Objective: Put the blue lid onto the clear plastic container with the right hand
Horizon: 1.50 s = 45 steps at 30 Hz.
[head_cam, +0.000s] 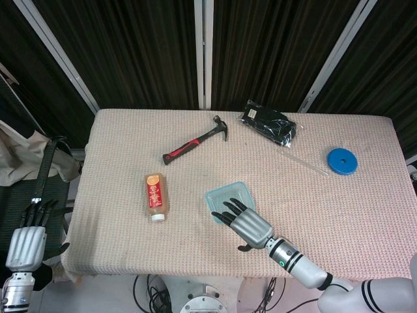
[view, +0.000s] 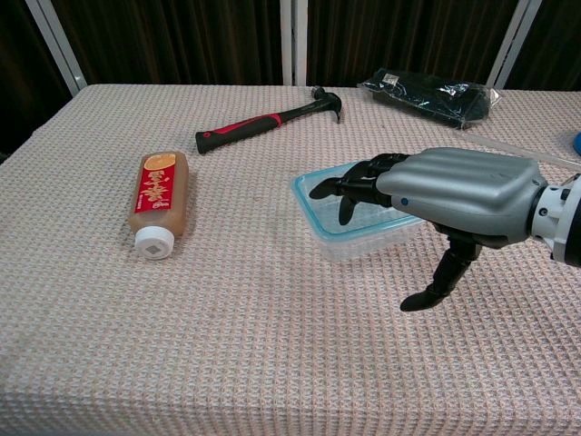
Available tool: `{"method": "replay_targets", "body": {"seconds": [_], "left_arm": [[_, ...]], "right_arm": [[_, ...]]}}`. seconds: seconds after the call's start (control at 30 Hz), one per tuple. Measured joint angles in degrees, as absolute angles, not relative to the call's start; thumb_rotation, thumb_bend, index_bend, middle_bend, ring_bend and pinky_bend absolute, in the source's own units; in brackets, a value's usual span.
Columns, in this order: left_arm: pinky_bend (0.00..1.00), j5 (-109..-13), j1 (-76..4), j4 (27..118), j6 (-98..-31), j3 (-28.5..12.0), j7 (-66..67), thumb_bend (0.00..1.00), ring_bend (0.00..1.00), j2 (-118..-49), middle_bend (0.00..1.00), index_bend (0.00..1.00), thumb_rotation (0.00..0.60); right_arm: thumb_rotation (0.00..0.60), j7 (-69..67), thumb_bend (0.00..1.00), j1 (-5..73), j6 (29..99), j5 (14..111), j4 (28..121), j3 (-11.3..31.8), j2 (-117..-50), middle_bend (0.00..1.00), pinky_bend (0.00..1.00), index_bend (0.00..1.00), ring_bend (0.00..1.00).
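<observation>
The clear plastic container [head_cam: 227, 196] [view: 340, 218] with a blue-green rim sits open near the table's middle front. The round blue lid [head_cam: 342, 160] lies far off at the table's right edge; the chest view shows only a sliver of the lid [view: 577, 140]. My right hand [head_cam: 246, 224] [view: 454, 195] hovers just in front of the container, fingers spread over its near rim, thumb hanging down, holding nothing. My left hand [head_cam: 26, 235] hangs beside the table at the far left, fingers apart and empty.
A hammer [head_cam: 197, 141] [view: 268, 121] with a red-black handle lies at the back. An orange sauce bottle [head_cam: 155, 194] [view: 158, 200] lies left of the container. A black bag [head_cam: 268, 122] [view: 427, 96] and a thin clear rod [head_cam: 305, 160] lie at the back right.
</observation>
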State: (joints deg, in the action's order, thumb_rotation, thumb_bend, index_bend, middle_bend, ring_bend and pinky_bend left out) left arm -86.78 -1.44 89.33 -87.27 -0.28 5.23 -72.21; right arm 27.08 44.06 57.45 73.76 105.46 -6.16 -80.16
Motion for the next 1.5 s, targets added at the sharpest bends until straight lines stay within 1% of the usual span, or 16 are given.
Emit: {"method": "replay_targets", "body": {"seconds": [0.27, 0.4, 0.53, 0.67, 0.83, 1.0, 1.23, 1.33, 1.5], "left_arm": [[0.00, -86.63, -1.22, 88.98, -87.27, -0.17, 4.94, 0.00, 0.00, -72.41, 0.07, 0.07, 0.600], [0.00, -86.64, -1.29, 88.91, -87.17, -0.22, 4.88, 0.00, 0.00, -72.42, 0.07, 0.07, 0.600], [0.00, -86.68, -1.37, 88.96, -87.21, -0.35, 4.91, 0.00, 0.00, -72.37, 0.07, 0.07, 0.600], [0.00, -86.67, -1.47, 89.04, -87.11, -0.42, 5.06, 0.00, 0.00, -72.38, 0.07, 0.07, 0.600], [0.00, -86.52, -1.59, 89.16, -86.83, -0.45, 5.27, 0.00, 0.00, -72.42, 0.07, 0.07, 0.600], [0.00, -86.59, -1.67, 89.33, -86.78, -0.47, 5.50, 0.00, 0.00, -72.43, 0.07, 0.07, 0.600], [0.00, -86.58, -1.61, 89.61, -86.88, -0.44, 5.77, 0.00, 0.00, -72.34, 0.07, 0.07, 0.600], [0.00, -86.52, -1.58, 89.65, -86.95, -0.48, 5.78, 0.00, 0.00, -72.31, 0.07, 0.07, 0.600], [0.00, -86.87, -1.81, 89.48, -87.41, -0.92, 6.03, 0.00, 0.00, -72.37, 0.07, 0.07, 0.600]], "right_arm": [[0.600, 28.22, 0.00, 43.62, 54.59, 71.86, 103.33, -5.50, -81.74, 0.24, 0.00, 0.00, 0.00], [0.600, 28.52, 0.00, 43.25, 54.29, 71.68, 103.09, -5.07, -82.00, 0.24, 0.00, 0.00, 0.00], [0.600, 27.63, 0.00, 42.73, 55.14, 73.07, 103.46, -4.59, -81.66, 0.23, 0.00, 0.00, 0.00], [0.600, 25.97, 0.00, 41.61, 57.52, 75.25, 104.22, -3.73, -79.99, 0.21, 0.00, 0.00, 0.00], [0.600, 24.79, 0.00, 40.37, 58.73, 74.58, 104.13, -2.43, -78.03, 0.21, 0.00, 0.00, 0.00], [0.600, 23.93, 0.00, 39.92, 57.00, 72.04, 102.40, -1.98, -77.78, 0.21, 0.00, 0.00, 0.00], [0.600, 23.55, 0.00, 39.93, 54.04, 70.13, 99.65, -1.76, -79.35, 0.21, 0.00, 0.00, 0.00], [0.600, 23.15, 0.00, 39.54, 54.85, 70.91, 99.81, -1.54, -79.21, 0.21, 0.00, 0.00, 0.00], [0.600, 21.95, 0.00, 37.42, 59.37, 73.82, 101.08, -1.37, -77.35, 0.20, 0.00, 0.00, 0.00]]}}
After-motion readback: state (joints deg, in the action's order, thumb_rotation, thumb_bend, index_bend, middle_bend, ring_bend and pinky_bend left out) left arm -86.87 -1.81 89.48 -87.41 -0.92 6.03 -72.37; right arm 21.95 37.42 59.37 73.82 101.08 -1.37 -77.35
